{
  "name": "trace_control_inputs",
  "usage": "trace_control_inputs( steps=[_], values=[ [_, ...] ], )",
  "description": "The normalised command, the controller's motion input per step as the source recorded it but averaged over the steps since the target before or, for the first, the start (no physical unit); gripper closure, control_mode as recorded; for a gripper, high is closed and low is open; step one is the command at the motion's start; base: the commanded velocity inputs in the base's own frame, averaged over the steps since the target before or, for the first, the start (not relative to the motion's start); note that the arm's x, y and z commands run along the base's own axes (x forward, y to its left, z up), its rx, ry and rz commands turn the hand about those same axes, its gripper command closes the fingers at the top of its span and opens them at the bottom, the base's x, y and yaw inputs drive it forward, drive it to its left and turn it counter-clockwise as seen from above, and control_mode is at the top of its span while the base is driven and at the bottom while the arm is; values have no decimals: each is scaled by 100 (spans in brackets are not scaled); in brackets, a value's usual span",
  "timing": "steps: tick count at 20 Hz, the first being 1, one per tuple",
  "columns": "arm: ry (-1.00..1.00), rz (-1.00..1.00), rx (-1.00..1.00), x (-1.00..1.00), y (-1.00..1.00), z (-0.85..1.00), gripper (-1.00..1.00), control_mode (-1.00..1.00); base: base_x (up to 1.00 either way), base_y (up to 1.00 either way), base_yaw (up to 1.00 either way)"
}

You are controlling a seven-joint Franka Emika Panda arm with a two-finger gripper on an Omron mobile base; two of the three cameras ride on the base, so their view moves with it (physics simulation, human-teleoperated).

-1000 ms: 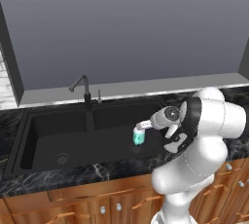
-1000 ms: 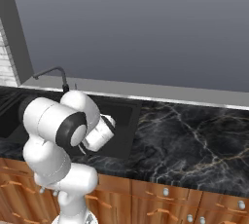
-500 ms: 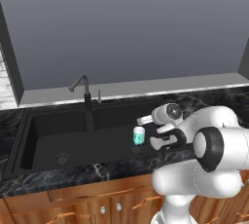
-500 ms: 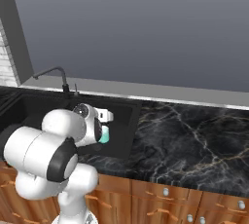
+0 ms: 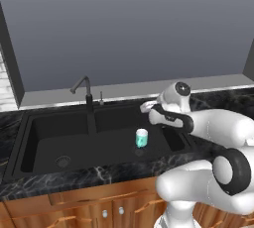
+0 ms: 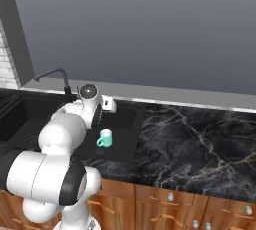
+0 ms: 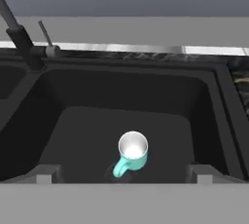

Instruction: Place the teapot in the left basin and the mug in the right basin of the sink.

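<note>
We see the sink (image 5: 30,138) set in the dark marble tabletop (image 6: 200,144) — the right basin (image 7: 87,121) holds the mug (image 7: 132,153), upright near its front edge, handle toward the front. Claw (image 7: 121,177) open, empty, hanging above the mug — not touching it.

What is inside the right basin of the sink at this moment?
The mug stands upright on the right basin floor, handle toward the hand camera, with the open gripper apart from it. The basin's drain is faintly visible.
</note>
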Motion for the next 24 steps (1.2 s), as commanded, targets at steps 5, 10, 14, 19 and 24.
trace_control_inputs(
  steps=[5, 10, 14, 19, 24],
  values=[
    [21, 1, 13, 1, 15, -3, -100, -100, 0, 0, 0],
    [28, 0, 1, 0, 39, -23, -100, -100, 0, 0, 0],
    [19, 0, -3, -3, 30, 0, -100, -100, 0, 0, 0],
    [1, 0, -7, -27, 0, 34, -100, -100, 0, 0, 0],
    [0, 0, -10, -33, -7, 35, -100, -100, 0, 0, 0]
  ],
)
